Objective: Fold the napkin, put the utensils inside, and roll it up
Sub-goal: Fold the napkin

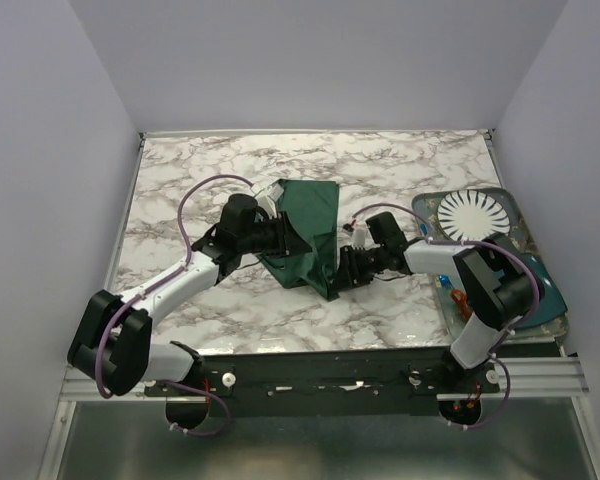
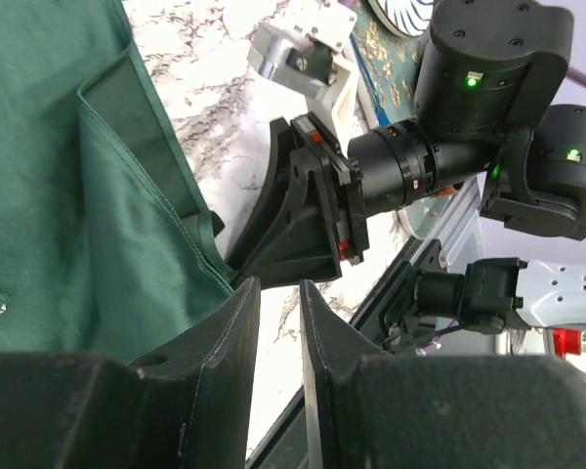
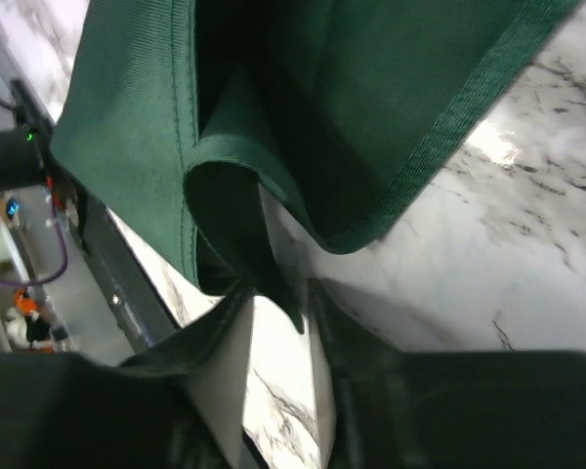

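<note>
The dark green napkin (image 1: 310, 215) lies partly folded and rumpled in the middle of the marble table, between my two grippers. My left gripper (image 1: 292, 243) sits at its left side. In the left wrist view its jaws (image 2: 280, 283) stand a little apart, with only marble in the gap and the napkin (image 2: 59, 195) just to their left. My right gripper (image 1: 332, 272) is at the napkin's near right corner. In the right wrist view a hanging fold of the napkin (image 3: 303, 117) dips between the parted tips of that gripper (image 3: 278, 288). The utensils are out of view.
A tray (image 1: 525, 215) stands at the table's right edge with a white ribbed plate (image 1: 472, 213) in it and a teal dish (image 1: 550, 290) at its near end. The two grippers are close together, the right gripper's black fingers (image 2: 283, 225) slightly nearer me than the left one's.
</note>
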Robot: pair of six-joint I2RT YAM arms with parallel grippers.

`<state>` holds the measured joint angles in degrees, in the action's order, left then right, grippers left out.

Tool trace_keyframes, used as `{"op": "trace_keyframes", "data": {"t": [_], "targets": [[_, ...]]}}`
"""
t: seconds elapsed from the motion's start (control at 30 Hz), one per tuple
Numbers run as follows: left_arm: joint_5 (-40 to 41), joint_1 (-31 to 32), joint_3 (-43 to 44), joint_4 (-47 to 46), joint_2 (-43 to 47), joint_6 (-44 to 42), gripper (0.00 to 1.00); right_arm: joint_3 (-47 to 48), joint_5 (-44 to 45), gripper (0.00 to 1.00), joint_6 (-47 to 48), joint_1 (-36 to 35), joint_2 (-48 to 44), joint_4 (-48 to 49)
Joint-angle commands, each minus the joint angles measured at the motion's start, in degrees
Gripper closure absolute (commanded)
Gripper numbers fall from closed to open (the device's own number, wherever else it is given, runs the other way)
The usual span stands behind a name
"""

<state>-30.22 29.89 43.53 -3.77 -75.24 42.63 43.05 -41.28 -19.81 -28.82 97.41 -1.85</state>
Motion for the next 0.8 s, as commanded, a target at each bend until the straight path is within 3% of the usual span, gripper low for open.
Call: {"op": "trace_keyframes", "data": {"t": [0.0, 0.17, 0.47, 0.5, 0.57, 0.6, 0.67, 0.77], "targets": [[1.9, -0.9, 0.5, 0.9, 0.5, -0.9, 0.69, -0.9, -0.7, 0.68, -1.2, -0.5, 2.5, 1.4], [4.4, -1.1, 1.0, -0.4, -3.1, -1.0, 0.7, -11.2, -6.1, 0.8, -4.6, -0.9, -3.2, 3.4], [4.7, -1.1, 2.7, -3.0, -11.4, -1.0, 0.75, -16.9, -9.3, 0.83, -5.4, -1.0, -8.5, 2.6], [5.0, -1.1, 2.5, -3.2, -10.9, -0.9, 0.75, -14.7, -7.5, 0.76, -5.1, -0.9, -8.6, 2.1], [5.3, -1.1, 2.4, -2.9, -10.0, -1.2, 0.75, -12.2, -3.8, 0.52, -3.7, -1.0, -8.9, 2.1], [5.8, -1.1, 2.6, -2.1, -8.6, -1.5, 0.75, -11.1, -1.5, 0.47, -3.0, -0.9, -8.8, 2.1], [7.4, -1.1, 2.4, -0.5, -6.9, -2.1, 0.75, -8.3, 3.4, 0.38, -1.2, -0.9, -6.4, 2.1], [8.2, -1.5, 2.0, 1.1, -4.1, -2.6, 0.75, -4.1, 5.2, 0.37, -0.4, -1.1, -2.9, 2.1]]}}
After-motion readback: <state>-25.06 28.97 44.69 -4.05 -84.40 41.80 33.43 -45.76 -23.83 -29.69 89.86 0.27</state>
